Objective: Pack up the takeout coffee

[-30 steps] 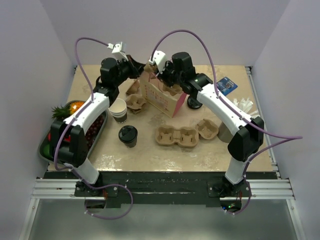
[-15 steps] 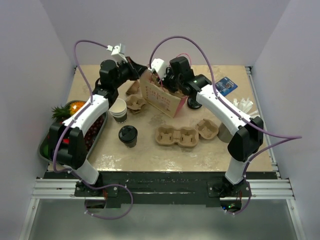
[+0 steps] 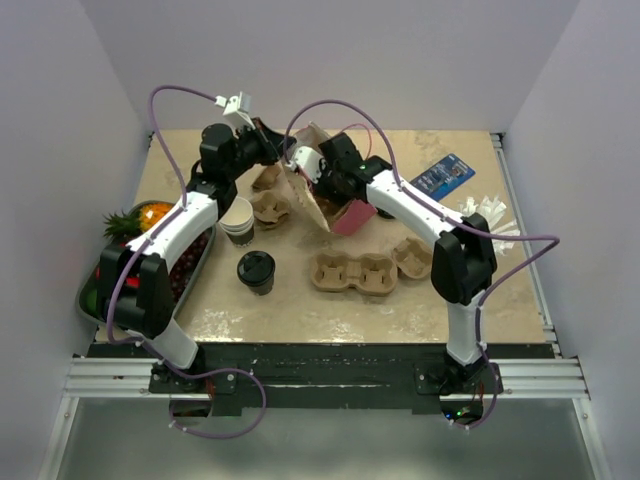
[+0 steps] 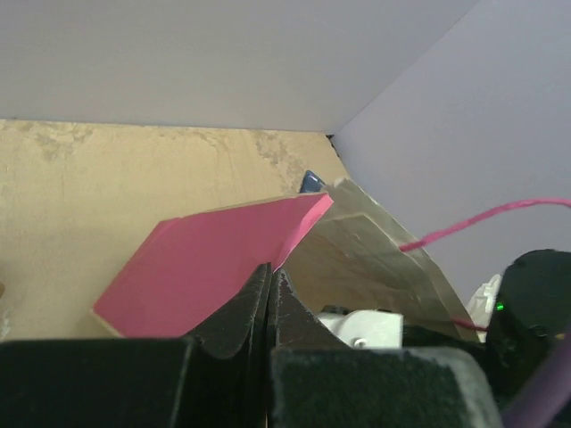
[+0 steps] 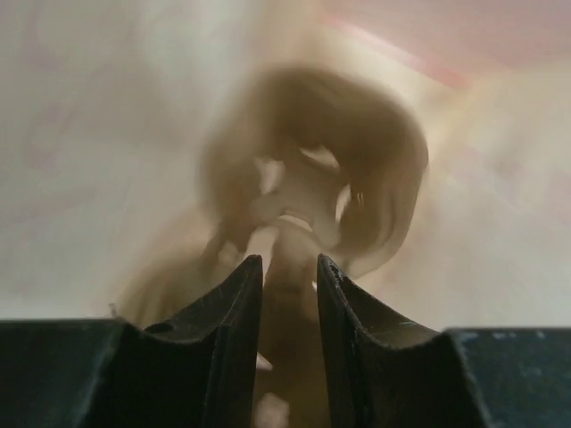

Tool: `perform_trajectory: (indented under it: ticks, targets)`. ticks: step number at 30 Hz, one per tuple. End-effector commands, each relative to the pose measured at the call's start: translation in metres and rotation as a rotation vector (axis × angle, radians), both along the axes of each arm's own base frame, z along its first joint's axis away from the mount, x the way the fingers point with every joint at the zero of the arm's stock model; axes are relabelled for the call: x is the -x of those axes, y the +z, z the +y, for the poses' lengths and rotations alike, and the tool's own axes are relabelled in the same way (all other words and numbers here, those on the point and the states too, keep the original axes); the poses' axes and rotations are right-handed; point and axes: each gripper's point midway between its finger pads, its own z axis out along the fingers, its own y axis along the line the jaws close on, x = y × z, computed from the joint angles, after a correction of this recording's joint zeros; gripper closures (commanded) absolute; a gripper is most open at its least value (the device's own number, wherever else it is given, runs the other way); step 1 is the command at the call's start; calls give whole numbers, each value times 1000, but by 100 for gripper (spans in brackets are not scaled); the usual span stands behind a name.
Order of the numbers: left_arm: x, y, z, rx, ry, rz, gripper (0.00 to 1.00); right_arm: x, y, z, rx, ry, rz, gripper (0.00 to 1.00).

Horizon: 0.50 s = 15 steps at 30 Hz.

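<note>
Right hand [image 5: 287,267] has swung into the tipped bag [image 3: 345,215], slightly parted, load unclear; left hand [image 4: 270,278] pinches its rim; takeout coffee [image 3: 256,271] likely light, crushable: grasp mid-wall gently

Blurred brown shape [image 5: 312,178] past right fingers [image 5: 234,308]

The tan table [image 3: 300,312] bears the takeout coffee [image 3: 256,271], stacked cups [image 3: 237,220] and pulp carriers [image 3: 355,272]. A pink paper bag [image 3: 348,216] stands tilted toward the rear, and a fruit tray [image 3: 203,255] sits at the left.
</note>
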Motion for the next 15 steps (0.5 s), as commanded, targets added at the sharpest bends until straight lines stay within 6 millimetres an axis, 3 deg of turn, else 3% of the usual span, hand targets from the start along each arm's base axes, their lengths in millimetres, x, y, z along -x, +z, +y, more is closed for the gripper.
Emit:
perform_trajectory:
  ticks: [1, 7, 11, 15]
  targets:
    - [2, 30, 0, 55, -16, -86, 100, 3, -8, -1, 40, -8, 29, 65]
    - [3, 28, -2, 56, -25, -79, 100, 0, -26, -8, 63, -65, 31, 62]
    - [2, 27, -1, 49, -19, -57, 100, -14, -8, -19, 111, -96, -72, 58]
    - [-1, 22, 4, 65, 19, 6, 100, -19, 15, -25, 98, -108, -164, 46]
